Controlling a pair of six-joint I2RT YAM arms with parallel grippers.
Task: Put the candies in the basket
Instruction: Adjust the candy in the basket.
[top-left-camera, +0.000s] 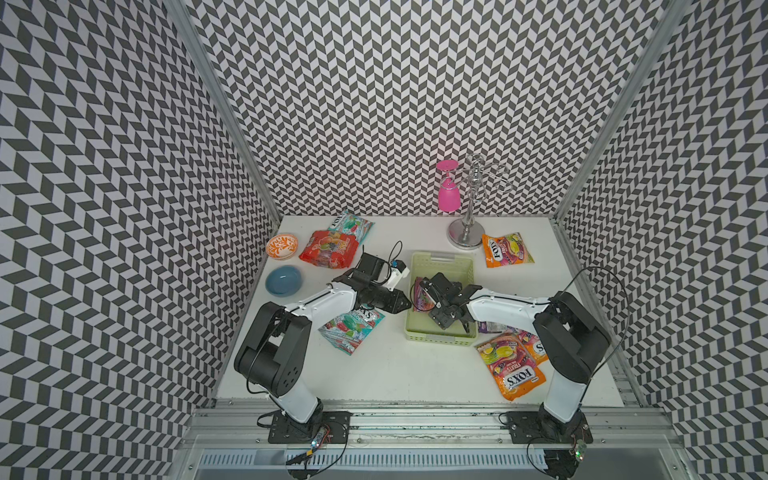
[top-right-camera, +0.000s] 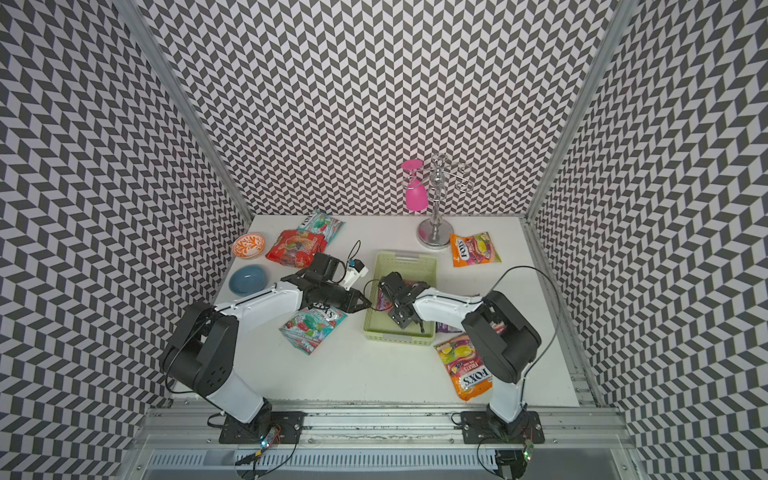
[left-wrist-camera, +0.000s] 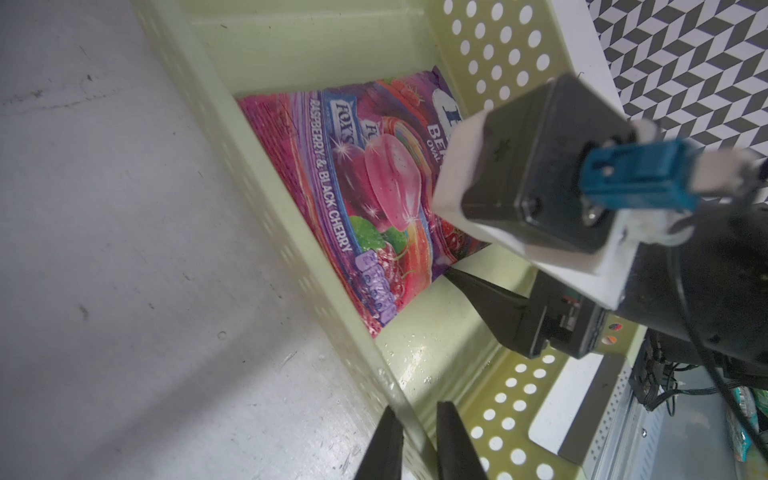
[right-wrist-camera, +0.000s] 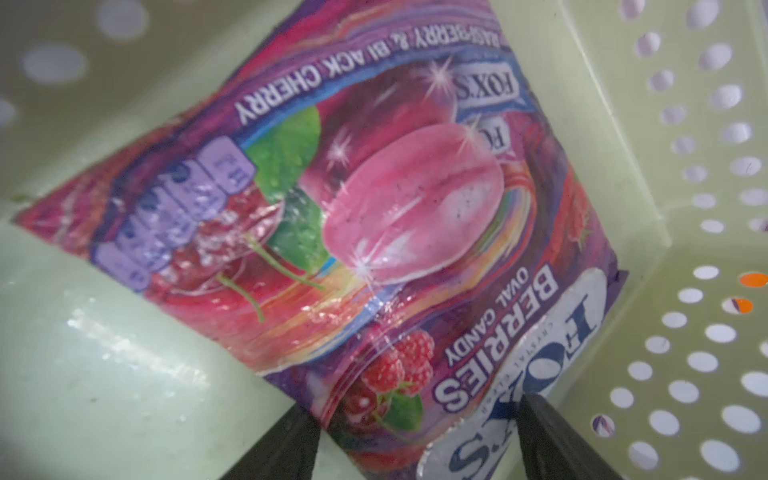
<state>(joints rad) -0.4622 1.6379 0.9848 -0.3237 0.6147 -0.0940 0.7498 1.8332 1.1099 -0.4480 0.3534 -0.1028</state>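
My two arms meet at a pale green perforated basket (top-left-camera: 442, 258) in the middle of a white table (top-left-camera: 395, 374). My left gripper (left-wrist-camera: 417, 405) is nearly closed, its two black fingers pinching the basket's left side wall with the rim between them. My right gripper (right-wrist-camera: 415, 409) reaches down inside the basket with its jaws spread wide and has hold of nothing. Between its fingertips a purple bag (right-wrist-camera: 395, 208) of Fox's berry candy lies on the basket floor, one long edge along the wall my left gripper holds. I cannot tell whether the fingertips touch it.

The other candies lie outside the basket. A teal bag (top-left-camera: 351, 328) lies just left of it, partly under my left arm. A red bag (top-left-camera: 328, 248) and a second teal bag (top-left-camera: 351, 224) lie farther left and behind it. An orange bag (top-left-camera: 505, 249) lies behind it to the right. Near its front right corner is a pair of orange bags (top-left-camera: 509, 365), overlapping and partly under my right arm.

An orange patterned bowl (top-left-camera: 282, 246) and a blue bowl (top-left-camera: 284, 280) sit well left of the basket. A chrome stand (top-left-camera: 469, 208) behind it holds a pink glass (top-left-camera: 449, 195) hanging upside down.
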